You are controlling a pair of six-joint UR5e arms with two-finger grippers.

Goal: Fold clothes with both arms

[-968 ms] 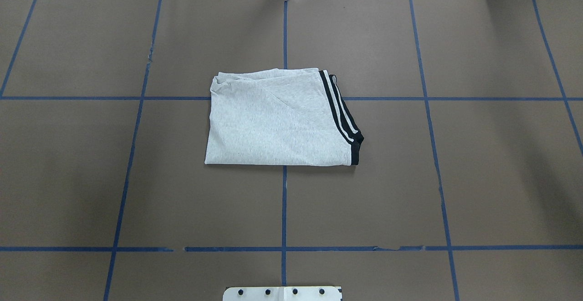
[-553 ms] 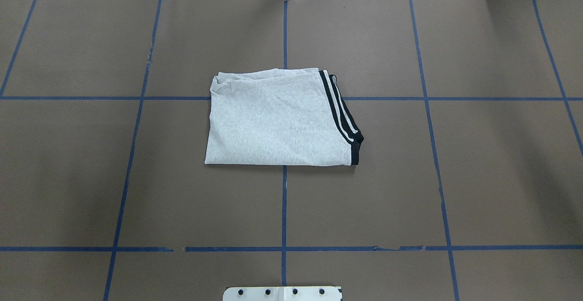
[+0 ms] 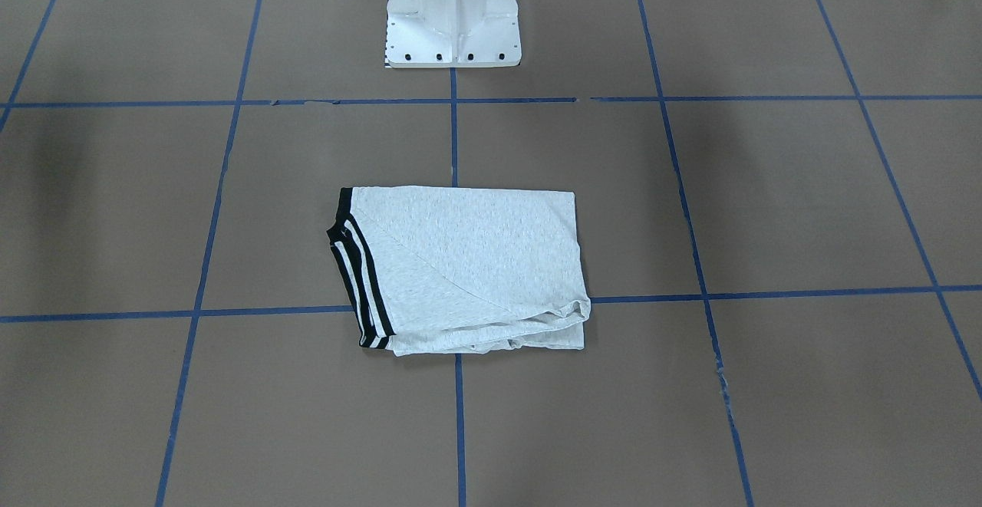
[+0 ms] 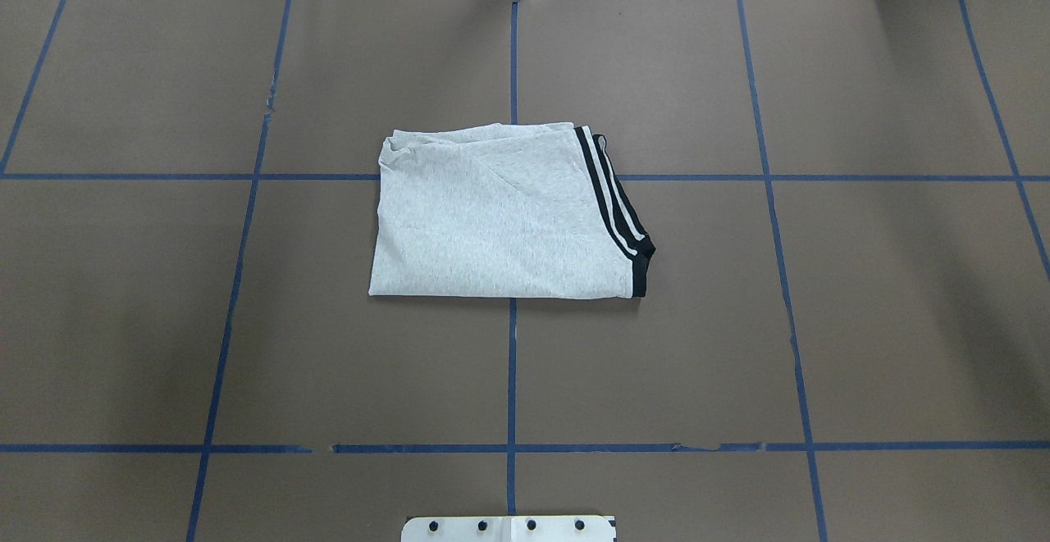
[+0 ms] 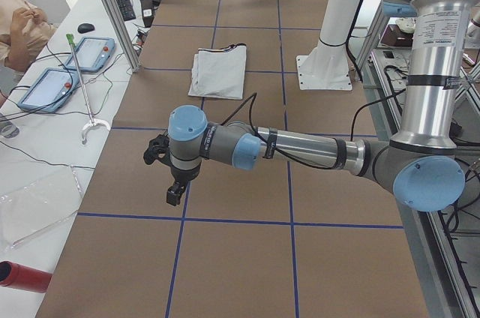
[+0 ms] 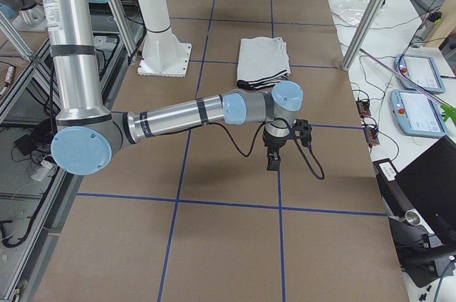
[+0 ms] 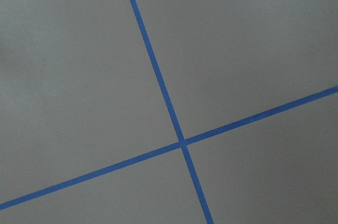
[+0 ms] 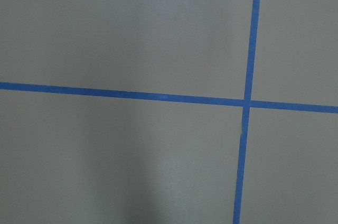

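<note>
both my grippers hang over the ends of the table (image 4: 861, 321), well apart from the t-shirt (image 4: 492, 214). i cannot tell whether the left gripper (image 5: 173, 196) or the right gripper (image 6: 273, 161) is parted or closed. folding looks all but done to me: the shirt lies mid-table as a compact grey rectangle, its striped cuff (image 4: 614, 198) along one side, its far edge slightly rumpled and its print hidden.

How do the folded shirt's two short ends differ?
The striped end carries black bands; the plain end is all grey. The striped end slants outward to a pointed corner; the plain end runs nearly straight. Both rest on the brown table.
</note>
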